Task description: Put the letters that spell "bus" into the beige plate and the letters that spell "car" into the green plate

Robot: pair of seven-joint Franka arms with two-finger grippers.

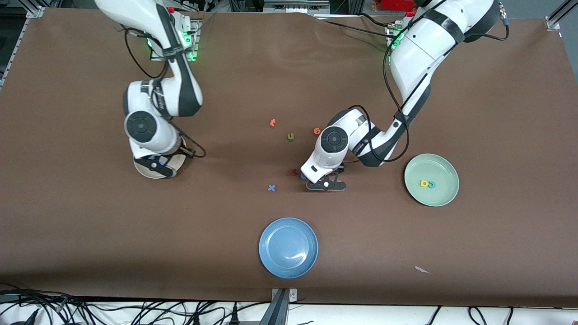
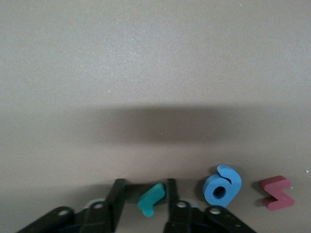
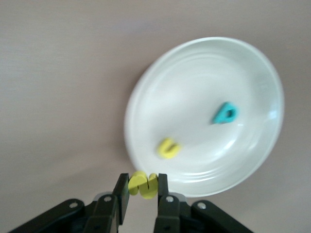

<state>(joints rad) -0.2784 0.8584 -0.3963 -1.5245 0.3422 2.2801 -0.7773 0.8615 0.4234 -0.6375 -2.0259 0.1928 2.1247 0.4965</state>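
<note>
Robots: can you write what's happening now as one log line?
left tool: around teal r | right tool: holds yellow s over beige plate

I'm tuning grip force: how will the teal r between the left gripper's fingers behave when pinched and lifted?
The teal r looks like thick matte foam, so probably light and slightly squashy. It lies flat, unlikely to roll. Being tiny between the left gripper fingers, it may twist.

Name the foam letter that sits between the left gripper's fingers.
The teal r. It lies on the table between the left gripper fingers; the blue letter and the maroon letter lie beside it, outside them.
</note>
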